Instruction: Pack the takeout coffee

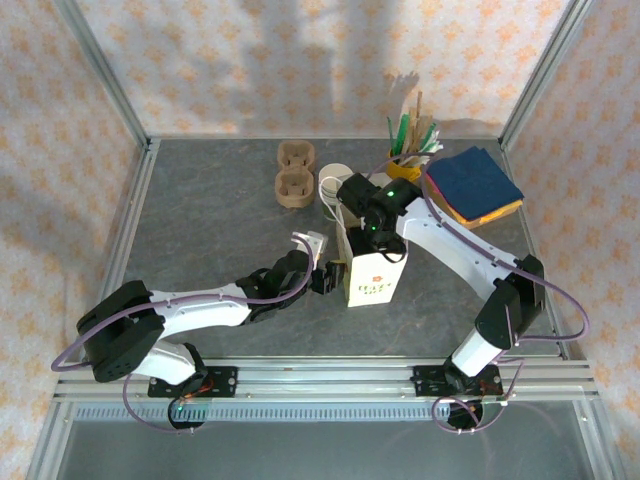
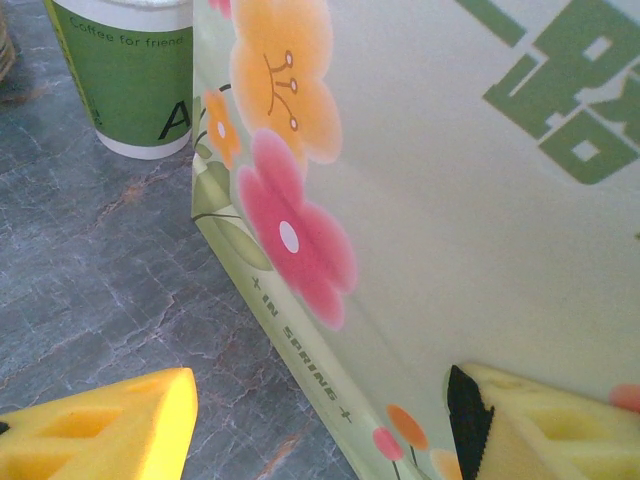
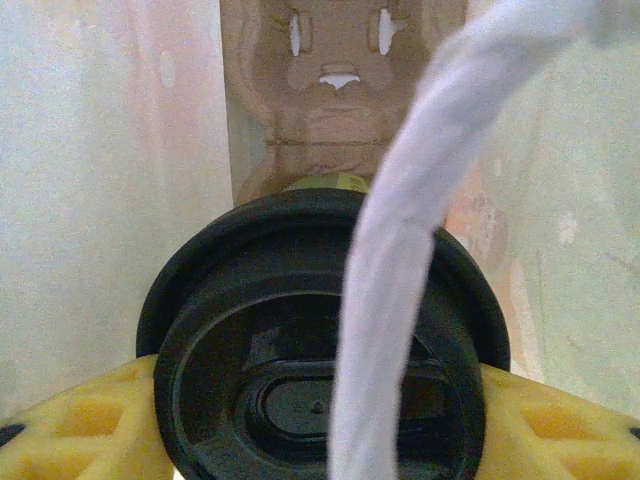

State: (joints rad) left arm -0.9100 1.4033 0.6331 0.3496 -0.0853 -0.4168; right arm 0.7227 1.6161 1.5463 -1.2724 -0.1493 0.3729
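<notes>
On the left of a dark stone-patterned table (image 1: 200,200), the left arm reaches toward the middle. The left gripper (image 1: 322,278) sits just beside the left edge of a paper bag (image 1: 372,278). Its wrist camera shows its yellow fingers (image 2: 110,425) spread apart with the bag's corner fold between them. One finger is clear of the bag; whether the other touches the bag's printed face cannot be told.

Behind the bag, toward the back of the table, stands a brown pulp carrier with two cup slots (image 1: 295,170). Just to its right is a stack of white-and-green paper cups (image 1: 333,185), close to the bag's far corner.

The bag stands upright at the centre, cream with pink and orange flowers and green lettering. The right gripper (image 3: 320,370) comes down into its open top. Its yellow fingers are clamped on either side of the takeout coffee (image 3: 250,330), seen from above by its black lid. The cup is inside the bag, between the pale walls. Another pulp carrier (image 3: 335,90) lies deeper in the bag, and a white rope handle (image 3: 400,250) crosses in front.

Further right stand a yellow holder of utensils (image 1: 410,150) and a pile of blue and orange napkins (image 1: 475,185).
</notes>
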